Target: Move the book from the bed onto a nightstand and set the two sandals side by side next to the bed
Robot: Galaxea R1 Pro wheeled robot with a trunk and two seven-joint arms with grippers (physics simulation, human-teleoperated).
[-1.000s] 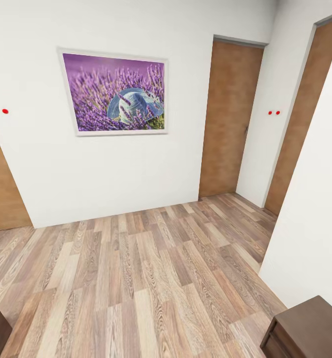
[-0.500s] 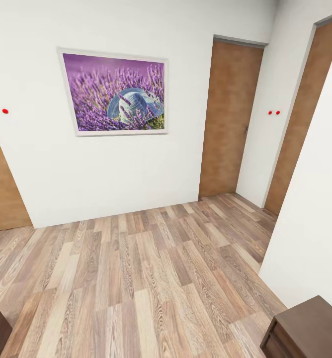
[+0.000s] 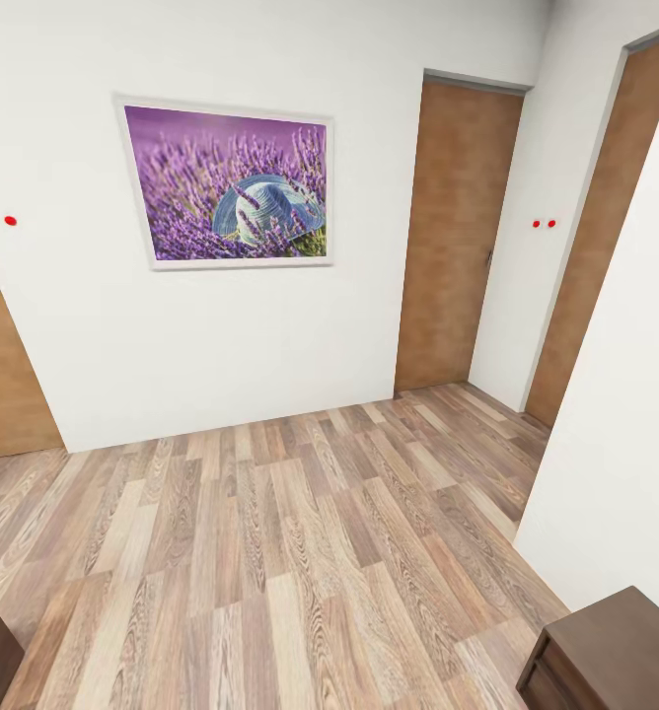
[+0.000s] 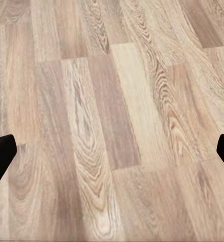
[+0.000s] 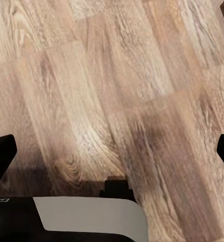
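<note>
— What are your grippers doing?

— My left gripper (image 4: 112,151) hangs over bare plank floor (image 4: 117,101), fingers spread wide, nothing between them. My right gripper (image 5: 112,151) is the same: wide open, empty, with part of my own base (image 5: 86,217) beneath it.

— Anything changed in the last second?

— Nothing. The head view matches the earlier ones exactly, so I judge I'm parked, not travelling.

— And the book, the bed, the sandals?

— I can't see them here. Ahead is a white wall with a lavender picture (image 3: 229,183), a brown door (image 3: 458,237), and dark wooden furniture (image 3: 606,656) at my lower right. I'd need to turn and find the bed first.
</note>
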